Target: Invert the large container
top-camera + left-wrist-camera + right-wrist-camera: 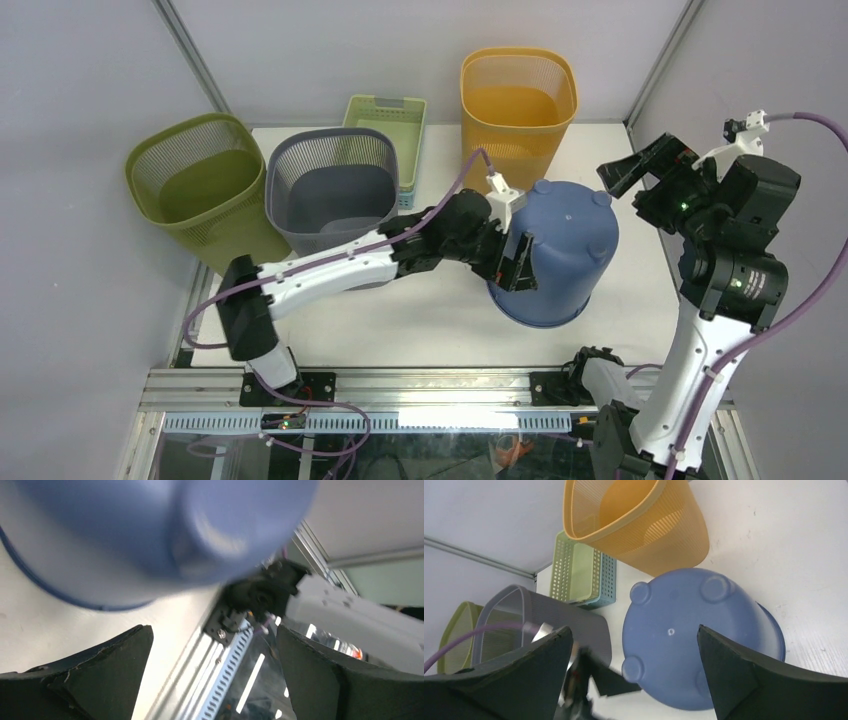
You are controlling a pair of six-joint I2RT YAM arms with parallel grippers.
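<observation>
— White desk [420,320], near side first: where is the blue tub [565,240]?
— Standing on it upside down, feet up, right of middle.
— And the left gripper [515,262]?
— Just beside the tub's left wall, jaws spread wide, holding nothing.
— The right gripper [645,180]?
— Raised off to the tub's right, released too.
— Farther back?
— Grey basket [330,190] and green basket [195,185], then an orange basket [518,100] at the far edge

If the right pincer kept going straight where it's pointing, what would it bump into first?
Probably the blue container, on its upturned bottom. The wrist view shows it straight ahead of the open right pincer. I can't tell how far away it is.
</observation>
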